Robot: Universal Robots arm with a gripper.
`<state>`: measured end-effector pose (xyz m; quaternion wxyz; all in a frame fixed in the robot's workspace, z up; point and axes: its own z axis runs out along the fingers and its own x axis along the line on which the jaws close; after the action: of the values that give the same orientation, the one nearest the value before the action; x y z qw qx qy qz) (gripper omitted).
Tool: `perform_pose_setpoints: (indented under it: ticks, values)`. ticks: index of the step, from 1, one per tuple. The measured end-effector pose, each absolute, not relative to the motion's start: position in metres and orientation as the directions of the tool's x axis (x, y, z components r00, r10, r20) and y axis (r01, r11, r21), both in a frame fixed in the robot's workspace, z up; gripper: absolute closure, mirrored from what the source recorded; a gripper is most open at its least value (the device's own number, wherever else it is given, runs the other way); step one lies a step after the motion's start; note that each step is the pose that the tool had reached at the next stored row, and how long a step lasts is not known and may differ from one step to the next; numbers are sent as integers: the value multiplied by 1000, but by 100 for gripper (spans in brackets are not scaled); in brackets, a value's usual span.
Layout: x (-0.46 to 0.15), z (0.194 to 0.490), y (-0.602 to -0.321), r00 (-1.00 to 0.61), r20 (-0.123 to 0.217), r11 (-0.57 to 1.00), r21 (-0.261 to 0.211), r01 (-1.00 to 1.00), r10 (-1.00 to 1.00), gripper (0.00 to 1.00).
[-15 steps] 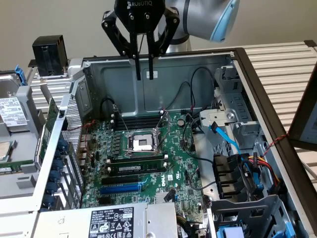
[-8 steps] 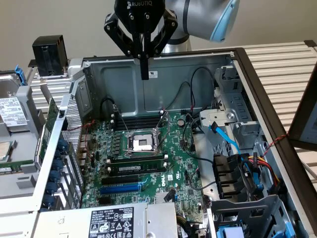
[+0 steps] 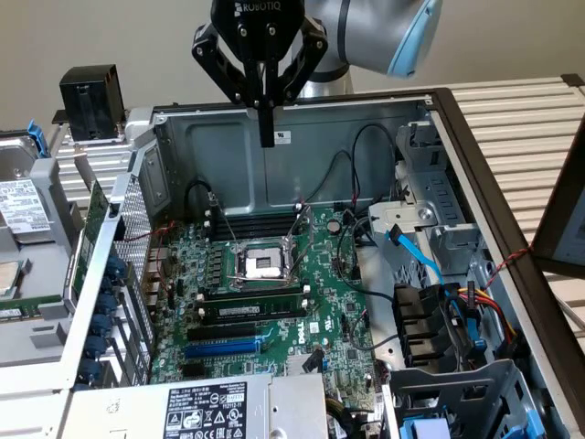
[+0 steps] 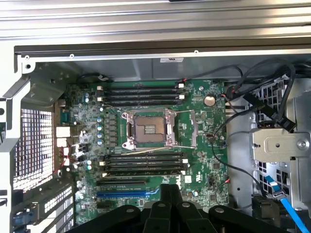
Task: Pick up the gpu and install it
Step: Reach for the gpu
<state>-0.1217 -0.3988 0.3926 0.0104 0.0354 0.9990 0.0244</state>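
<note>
Exterior view | slim black end effector closed | flat green motherboard

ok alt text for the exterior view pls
A robot arm's pincer, shut and holding nothing, hangs above an open computer case. Inside lies a green motherboard with its processor socket near the middle.

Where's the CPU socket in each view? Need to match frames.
Exterior view: CPU socket near picture centre, mid-motherboard, between two banks of memory slots.
Wrist view: CPU socket mid-motherboard, between the same two banks of memory slots.
Shared landmark: blue slot, beyond one memory bank from the socket.
</note>
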Motion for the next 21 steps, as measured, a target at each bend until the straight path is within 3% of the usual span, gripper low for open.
perform_pose_setpoints:
  ticks: [21]
  values:
    - [-166, 392, -395, -997, -12, 996, 49, 72, 73, 89]
